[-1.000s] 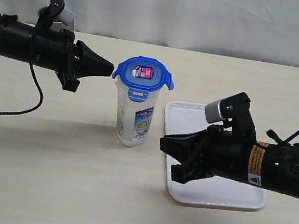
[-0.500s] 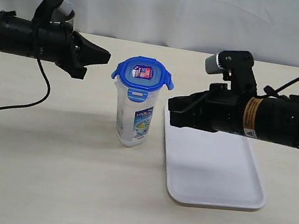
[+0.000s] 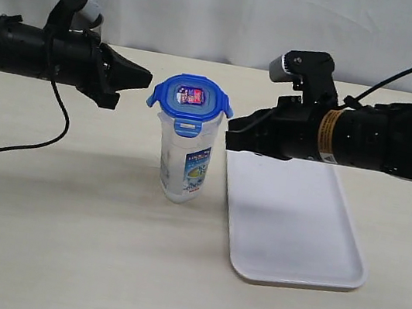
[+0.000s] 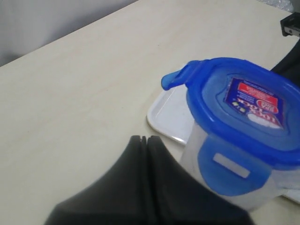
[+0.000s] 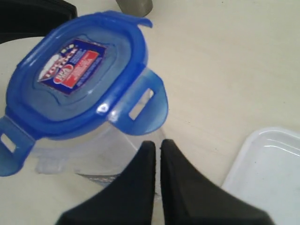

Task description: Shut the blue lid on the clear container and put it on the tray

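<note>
The exterior view is bright, evenly lit from above and sharp, with only soft, pale shadows on the surface (image 3: 59, 241) under the arms and a faint grey one on the tray (image 3: 294, 239) below the right arm. Both wrist views are softer: the left gripper (image 4: 146, 140) and right gripper (image 5: 157, 146) are dark, blurred, featureless shapes close to the lens. In the right wrist view a small glint sits on the blue lid (image 5: 75, 70), and the tray's rim is washed out white.
</note>
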